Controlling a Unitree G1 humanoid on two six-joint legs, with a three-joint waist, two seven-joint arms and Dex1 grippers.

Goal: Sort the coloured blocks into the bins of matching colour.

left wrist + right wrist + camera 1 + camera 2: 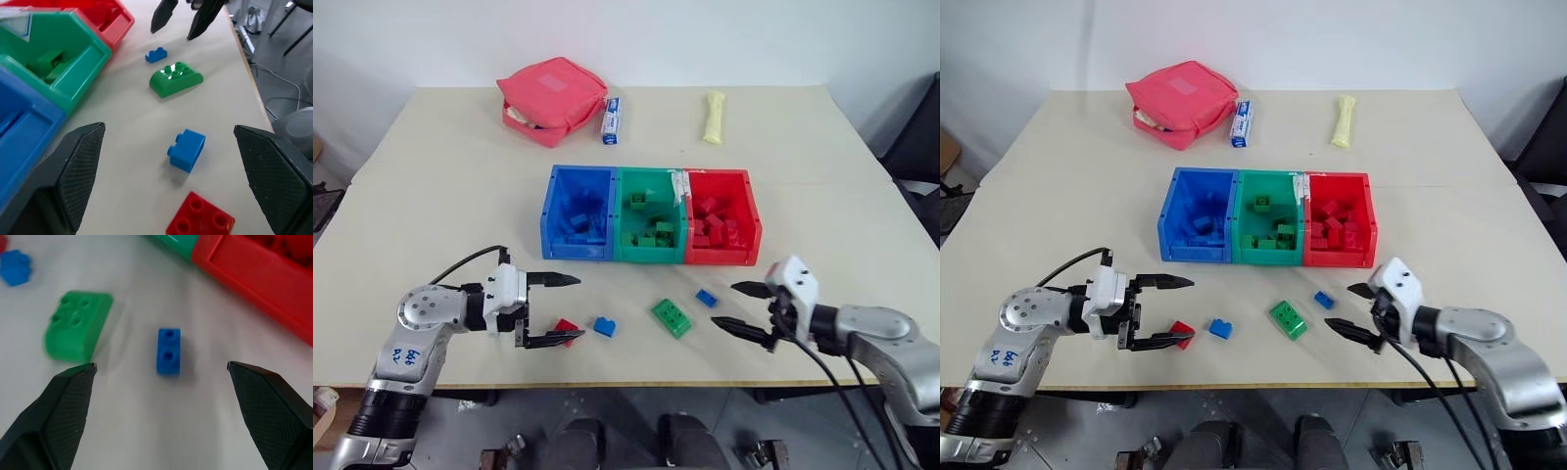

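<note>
Three joined bins stand mid-table: blue (574, 252), green (649, 254), red (721, 257), each holding blocks of its own colour. In front of them lie loose blocks: a red one (566, 326), a blue one (604, 326), a green one (672, 316) and a small blue one (706, 298). My left gripper (576, 307) is open, pointing right, its fingers reaching over the red block (200, 218). My right gripper (726, 305) is open, pointing left. It hangs just right of the small blue block (169, 351), touching nothing.
A pink-red pouch (553, 98), a blue-and-white tube (613, 120) and a pale yellow stick (713, 117) lie at the table's far side. The loose blocks sit close to the table's front edge (636, 384). A dark chair (915, 137) stands off the right side.
</note>
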